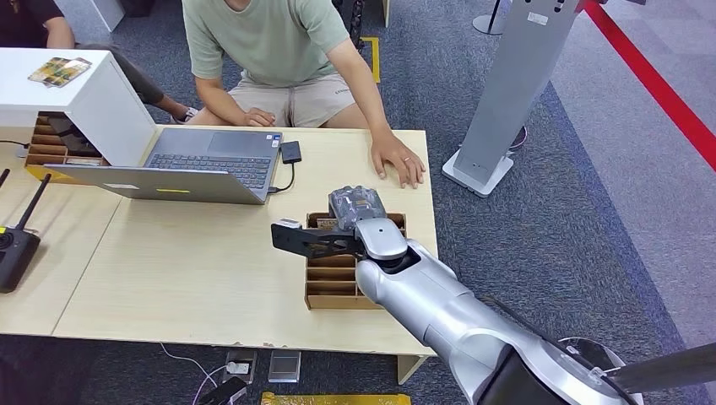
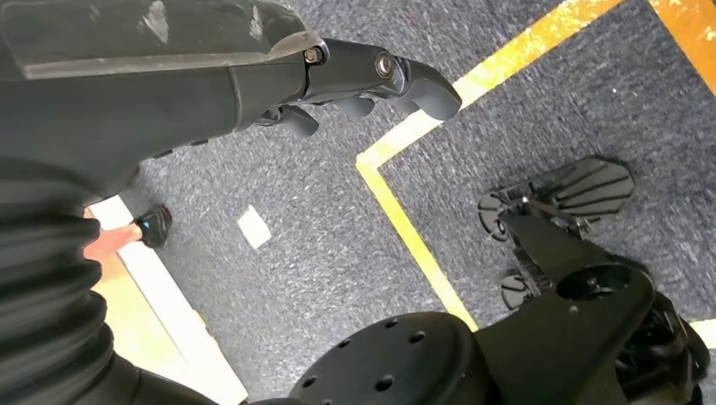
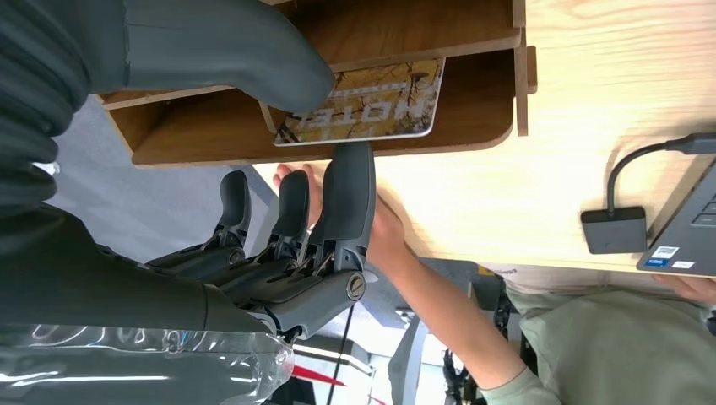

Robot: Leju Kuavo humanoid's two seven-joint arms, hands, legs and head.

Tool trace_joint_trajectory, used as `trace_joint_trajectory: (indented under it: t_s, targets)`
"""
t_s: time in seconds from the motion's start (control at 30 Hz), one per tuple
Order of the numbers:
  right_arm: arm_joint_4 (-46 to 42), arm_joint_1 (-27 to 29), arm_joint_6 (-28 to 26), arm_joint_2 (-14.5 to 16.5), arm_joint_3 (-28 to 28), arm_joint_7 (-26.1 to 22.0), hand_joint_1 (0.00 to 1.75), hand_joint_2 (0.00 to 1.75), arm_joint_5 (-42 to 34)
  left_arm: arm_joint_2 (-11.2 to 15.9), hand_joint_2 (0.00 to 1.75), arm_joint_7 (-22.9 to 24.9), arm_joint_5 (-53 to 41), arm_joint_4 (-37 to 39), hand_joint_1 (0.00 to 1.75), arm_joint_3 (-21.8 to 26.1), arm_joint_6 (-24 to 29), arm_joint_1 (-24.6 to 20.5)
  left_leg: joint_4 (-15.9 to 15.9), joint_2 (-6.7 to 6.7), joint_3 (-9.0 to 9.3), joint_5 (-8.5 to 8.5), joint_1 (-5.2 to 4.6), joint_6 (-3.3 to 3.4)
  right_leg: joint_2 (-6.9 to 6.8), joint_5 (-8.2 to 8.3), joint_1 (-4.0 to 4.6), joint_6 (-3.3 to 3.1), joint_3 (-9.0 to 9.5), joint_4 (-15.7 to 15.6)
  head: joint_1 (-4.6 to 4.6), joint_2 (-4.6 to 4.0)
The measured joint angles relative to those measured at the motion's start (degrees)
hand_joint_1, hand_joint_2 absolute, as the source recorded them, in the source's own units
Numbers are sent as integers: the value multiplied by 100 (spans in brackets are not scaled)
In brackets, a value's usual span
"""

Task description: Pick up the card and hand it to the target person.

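A yellow-brown hotel card [image 3: 380, 101] stands in the far slot of a wooden slotted box [image 1: 338, 283] near the table's right edge. My right hand [image 1: 356, 205] reaches down into that slot. In the right wrist view the right hand [image 3: 279, 245] has its thumb over one face of the card and a dark fingertip against the card's edge, pinching it while it stays in the box [image 3: 473, 135]. A person in a green shirt [image 1: 266, 38] sits behind the table with one hand [image 1: 397, 160] flat on it, just beyond the box. My left hand [image 2: 253, 76] hangs over the carpet, holding nothing.
An open laptop [image 1: 194, 164] with a black adapter [image 1: 290, 152] sits left of the box. A black controller [image 1: 13, 249] lies at the far left, near a white stand [image 1: 93, 93] with cards on top. A grey kiosk post [image 1: 515, 84] stands right of the table.
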Motion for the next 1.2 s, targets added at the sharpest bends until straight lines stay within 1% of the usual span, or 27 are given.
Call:
trace_joint_trajectory:
  t_s: [0.1,0.17,0.27,0.57,0.73,0.9,1.1,1.2]
  targets:
    - [-74,34,-9,0,8,2,150,175,-21,0,175,-14,23,-86,0,20,113,70,0,0,0,0,0,0,0,0,0,0,0,0,0,1]
    - [-130,56,-26,0,29,17,164,175,-30,0,175,-9,45,-152,0,40,187,109,0,0,-1,0,0,0,-1,0,0,0,0,0,0,1]
    - [-213,86,-91,0,85,76,175,175,-42,3,175,28,97,-272,0,72,311,156,0,0,0,0,0,0,-1,0,0,0,0,0,-1,0]
    - [-385,155,-347,0,200,154,175,175,-84,42,175,102,239,-702,0,92,612,270,0,0,0,4,0,-2,-1,2,0,1,0,1,0,0]
    - [-412,155,-524,0,258,48,175,175,-109,95,175,136,336,-959,0,90,753,323,0,0,-1,5,0,-2,-1,2,0,2,-1,1,0,0]
    - [-446,152,-824,0,267,-202,175,175,-227,153,175,139,457,-1151,0,87,849,351,0,0,-1,5,0,-2,0,3,0,2,-1,1,1,1]
    - [-498,111,-1210,0,196,-769,175,175,-220,205,175,120,657,-1257,0,79,886,360,0,0,0,6,0,-2,0,3,0,1,-1,2,1,0]
    - [-598,98,-1263,0,80,-1054,175,175,-63,220,175,99,791,-1294,0,76,945,364,0,0,-1,6,0,-1,0,3,0,1,-1,3,-1,1]
